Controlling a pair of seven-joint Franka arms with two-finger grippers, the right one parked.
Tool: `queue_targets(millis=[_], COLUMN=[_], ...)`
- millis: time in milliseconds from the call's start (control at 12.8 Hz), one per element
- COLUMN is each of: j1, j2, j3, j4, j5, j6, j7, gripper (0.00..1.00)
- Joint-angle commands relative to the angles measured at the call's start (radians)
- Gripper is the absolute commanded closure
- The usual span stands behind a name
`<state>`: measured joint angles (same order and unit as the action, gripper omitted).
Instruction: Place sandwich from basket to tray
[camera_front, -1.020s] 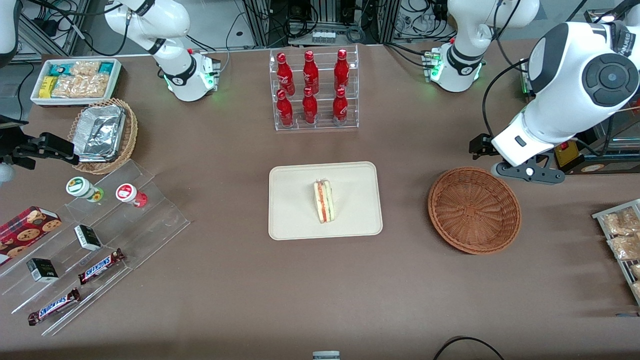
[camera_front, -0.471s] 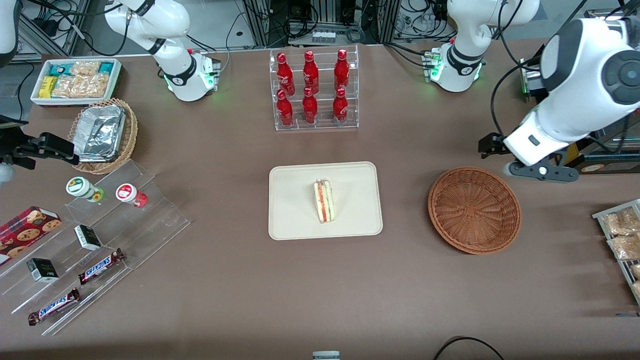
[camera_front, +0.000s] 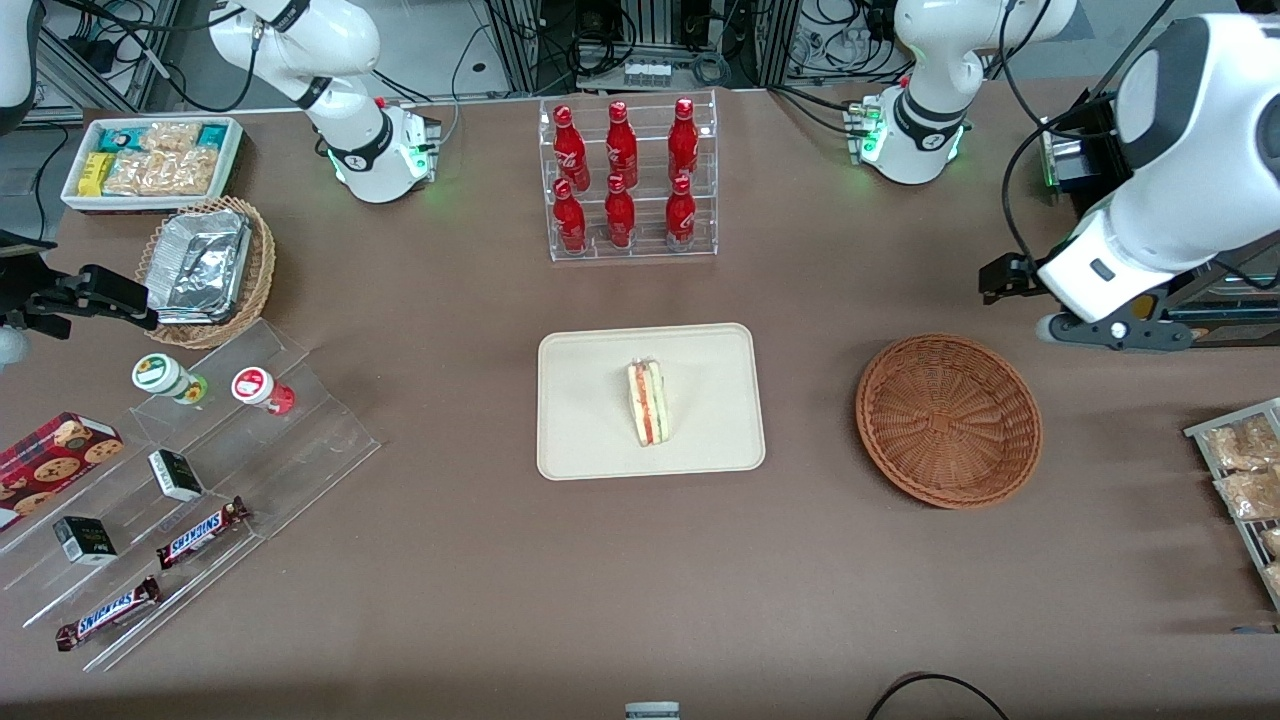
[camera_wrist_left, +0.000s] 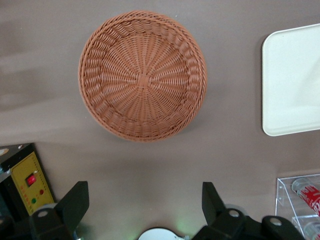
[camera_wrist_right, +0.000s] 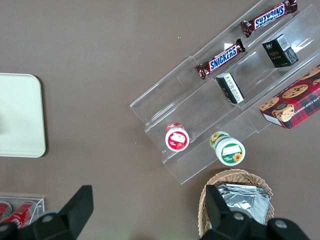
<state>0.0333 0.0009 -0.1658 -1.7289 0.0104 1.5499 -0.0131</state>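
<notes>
The sandwich (camera_front: 648, 403), a white wedge with red and green filling, lies on the cream tray (camera_front: 590, 400) in the middle of the table. The reddish-brown wicker basket (camera_front: 948, 420) sits beside the tray, toward the working arm's end, with nothing in it. It also shows empty in the left wrist view (camera_wrist_left: 142, 75), with a corner of the tray (camera_wrist_left: 292, 80). My left gripper (camera_wrist_left: 145, 192) is open and holds nothing. In the front view it (camera_front: 1100, 332) hangs above the table, farther from the front camera than the basket.
A clear rack of red bottles (camera_front: 625, 180) stands farther from the camera than the tray. Snack bags on a rack (camera_front: 1240, 470) lie at the working arm's end. A yellow control box (camera_wrist_left: 31, 182) sits near the gripper. Acrylic steps with candy bars (camera_front: 190, 470) lie toward the parked arm's end.
My left arm has drawn away from the basket toward the working arm's end of the table. The sandwich, the tray and the basket have not moved.
</notes>
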Motion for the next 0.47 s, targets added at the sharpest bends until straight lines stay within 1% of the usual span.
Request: queue_targets(millis=[0, 78, 157, 392], j1=[0.016, 0.001, -0.006, -0.003], j2=[-0.007, -0.01, -0.013, -0.01], j3=[0.0, 0.034, 0.048, 0.048], j4=[0.058, 0.066, 0.074, 0.146], j5=[-0.004, -0.006, -0.006, -0.006], j6=[-0.083, -0.1, -0.115, -0.2], j7=[0.005, 0.007, 0.027, 0.048], gripper=[0.0, 0.0, 0.0, 0.0])
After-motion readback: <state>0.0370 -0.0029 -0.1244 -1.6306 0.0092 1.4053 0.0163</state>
